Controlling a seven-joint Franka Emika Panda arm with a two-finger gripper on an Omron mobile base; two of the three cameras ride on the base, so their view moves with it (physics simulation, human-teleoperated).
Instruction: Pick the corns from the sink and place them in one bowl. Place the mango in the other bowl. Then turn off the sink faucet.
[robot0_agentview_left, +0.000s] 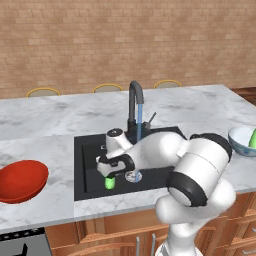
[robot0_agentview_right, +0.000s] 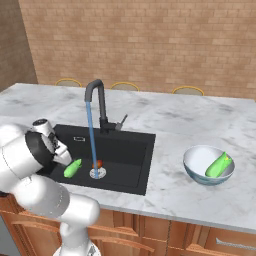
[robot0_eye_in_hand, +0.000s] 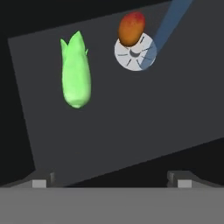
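Observation:
One green corn (robot0_eye_in_hand: 76, 72) lies on the floor of the black sink (robot0_eye_in_hand: 131, 113), left of the silver drain (robot0_eye_in_hand: 134, 52). The orange-red mango (robot0_eye_in_hand: 131, 28) rests at the drain's edge, beside the running water. My gripper (robot0_eye_in_hand: 111, 181) hovers over the sink floor, open, its fingertips wide apart with nothing between them. It hangs just above the corn (robot0_agentview_left: 109, 182) in the left base view. The second corn (robot0_agentview_right: 219, 165) lies in the pale white-blue bowl (robot0_agentview_right: 208, 165) on the counter to the right. The red bowl (robot0_agentview_left: 20, 180) sits left of the sink. Water streams from the faucet (robot0_agentview_right: 97, 100).
The faucet's thin lever (robot0_agentview_right: 121, 121) sticks out at the back of the sink. The marble counter (robot0_agentview_left: 50, 125) surrounds the basin. Chair backs (robot0_agentview_left: 107, 88) show beyond the far counter edge, before a brick wall.

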